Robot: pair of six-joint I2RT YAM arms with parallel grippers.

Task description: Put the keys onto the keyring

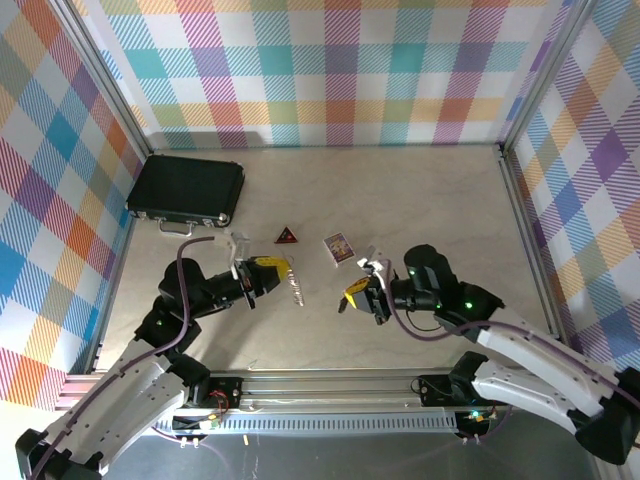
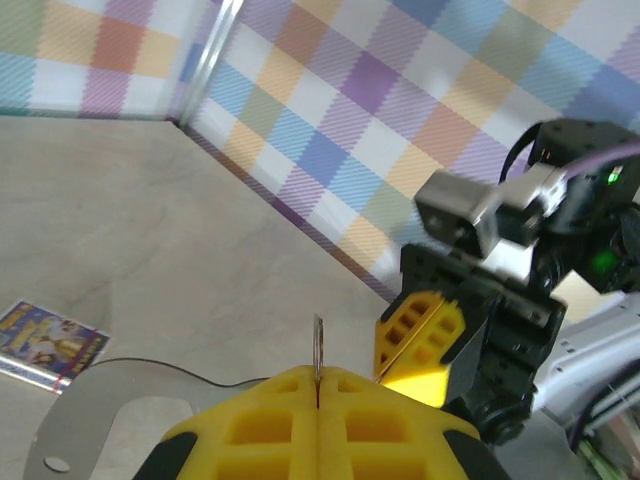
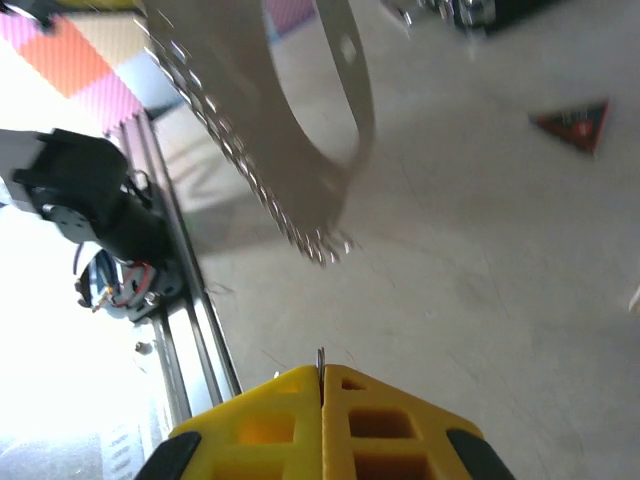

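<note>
My left gripper point(image 1: 268, 268) is shut on the keyring point(image 1: 293, 285), a silvery loop whose bumpy chain side hangs down toward the table. In the left wrist view the closed yellow jaws of the left gripper point(image 2: 318, 378) pinch the keyring point(image 2: 318, 348), seen there edge-on. The right wrist view has the keyring point(image 3: 355, 110) hanging large ahead. My right gripper point(image 1: 355, 292) is just right of the ring. It point(image 3: 322, 372) is shut on the key point(image 3: 321, 357), of which a thin silvery edge pokes out; its black head is hidden. The right gripper point(image 2: 420, 335) faces the left one closely.
A red-and-black triangle point(image 1: 287, 236) and a small purple card point(image 1: 339, 247) lie on the table behind the grippers. A black case point(image 1: 187, 190) sits at the back left. The aluminium rail point(image 1: 330, 385) runs along the near edge. Checkered walls enclose the table.
</note>
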